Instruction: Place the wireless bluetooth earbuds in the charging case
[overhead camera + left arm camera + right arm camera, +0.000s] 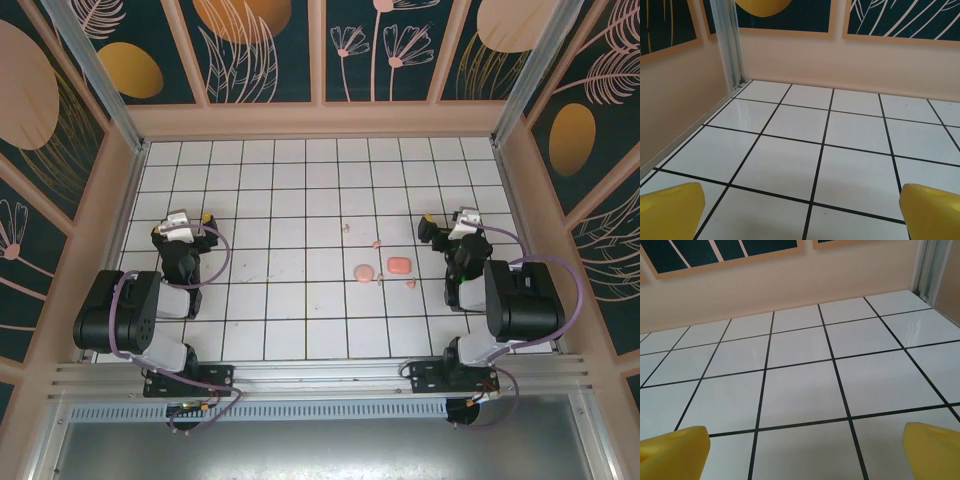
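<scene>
Since both end effectors stand wide open and empty, no pick is judged to have been made yet. The earbuds (377, 244) lie scattered on the counter (280, 320), near and to the left of the right end effector (458, 226) and well to the right of the left end effector (183, 222). They surround the case (399, 266) and a disc (365, 272). The nearest one is best approached from above, fingers astride it, so the case is not knocked.

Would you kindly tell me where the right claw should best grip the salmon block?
Probably across its two longer sides, from straight above: the salmon block lies flat on the tiles, long axis left-right, and the open right claw is nearest.
</scene>
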